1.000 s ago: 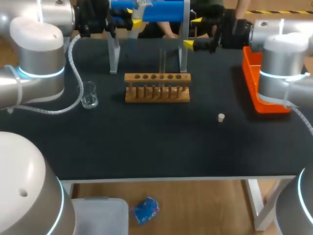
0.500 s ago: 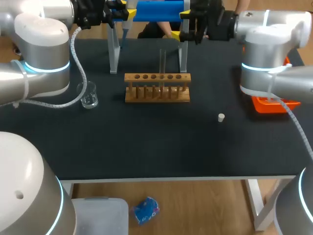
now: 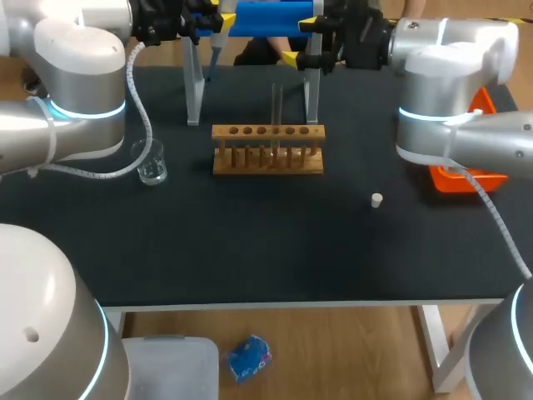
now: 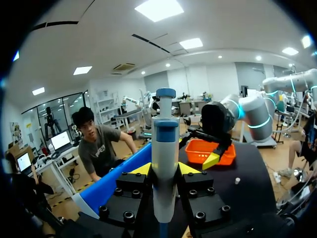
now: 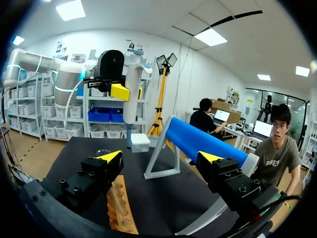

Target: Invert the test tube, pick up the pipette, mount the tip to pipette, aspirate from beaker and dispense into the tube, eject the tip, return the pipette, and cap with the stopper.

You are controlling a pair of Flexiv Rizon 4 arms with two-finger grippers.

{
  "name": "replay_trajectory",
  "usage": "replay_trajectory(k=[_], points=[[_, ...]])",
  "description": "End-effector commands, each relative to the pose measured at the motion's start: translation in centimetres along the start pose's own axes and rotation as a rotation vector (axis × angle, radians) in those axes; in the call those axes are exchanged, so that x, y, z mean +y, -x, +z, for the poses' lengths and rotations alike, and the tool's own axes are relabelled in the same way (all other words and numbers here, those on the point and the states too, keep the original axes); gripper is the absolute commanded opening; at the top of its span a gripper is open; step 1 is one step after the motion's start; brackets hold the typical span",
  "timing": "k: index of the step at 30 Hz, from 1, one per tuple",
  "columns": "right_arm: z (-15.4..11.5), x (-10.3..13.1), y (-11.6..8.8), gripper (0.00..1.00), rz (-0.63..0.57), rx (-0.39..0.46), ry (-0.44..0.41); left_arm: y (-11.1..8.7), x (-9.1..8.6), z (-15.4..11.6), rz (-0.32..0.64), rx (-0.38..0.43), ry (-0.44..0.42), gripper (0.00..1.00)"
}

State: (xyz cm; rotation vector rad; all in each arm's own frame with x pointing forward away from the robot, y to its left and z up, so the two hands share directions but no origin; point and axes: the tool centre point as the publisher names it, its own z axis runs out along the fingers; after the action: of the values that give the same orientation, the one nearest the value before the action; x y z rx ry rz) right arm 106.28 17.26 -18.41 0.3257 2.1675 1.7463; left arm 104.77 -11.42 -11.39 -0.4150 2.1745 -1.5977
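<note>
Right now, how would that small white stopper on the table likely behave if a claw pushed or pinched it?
The stopper looks tiny and is probably very light, so a nudge may well send it skidding. It seems round-sided, so knocked over it could roll across the dark table. Nothing stands close by to stop it.

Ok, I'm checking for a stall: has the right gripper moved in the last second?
Yes. The right gripper has moved left in the head view, from right of the stand's right upright to overlapping it.
</note>
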Motion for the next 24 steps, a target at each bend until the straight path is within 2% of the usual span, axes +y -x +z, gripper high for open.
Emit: replay_trajectory(k=[1, 3, 6, 10, 22, 24], points=[[-0.1, 0.1, 0.0, 1.00, 0.000, 0.001, -0.002, 0.0, -0.1, 0.0, -0.001, 0.000, 0.003, 0.00], [-0.1, 0.1, 0.0, 1.00, 0.000, 0.001, -0.002, 0.0, -0.1, 0.0, -0.001, 0.000, 0.003, 0.00], [-0.1, 0.1, 0.0, 1.00, 0.000, 0.001, -0.002, 0.7, 0.7, -0.3, -0.044, -0.043, -0.004, 0.00], [-0.1, 0.1, 0.0, 1.00, 0.000, 0.001, -0.002, 2.4, 1.4, -0.6, -0.070, -0.089, 0.004, 0.00], [-0.1, 0.1, 0.0, 1.00, 0.000, 0.001, -0.002, 8.5, 1.6, -0.4, -0.070, -0.161, 0.076, 0.00], [-0.1, 0.1, 0.0, 1.00, 0.000, 0.001, -0.002, 8.9, 1.7, -0.4, -0.074, -0.164, 0.088, 0.00]])
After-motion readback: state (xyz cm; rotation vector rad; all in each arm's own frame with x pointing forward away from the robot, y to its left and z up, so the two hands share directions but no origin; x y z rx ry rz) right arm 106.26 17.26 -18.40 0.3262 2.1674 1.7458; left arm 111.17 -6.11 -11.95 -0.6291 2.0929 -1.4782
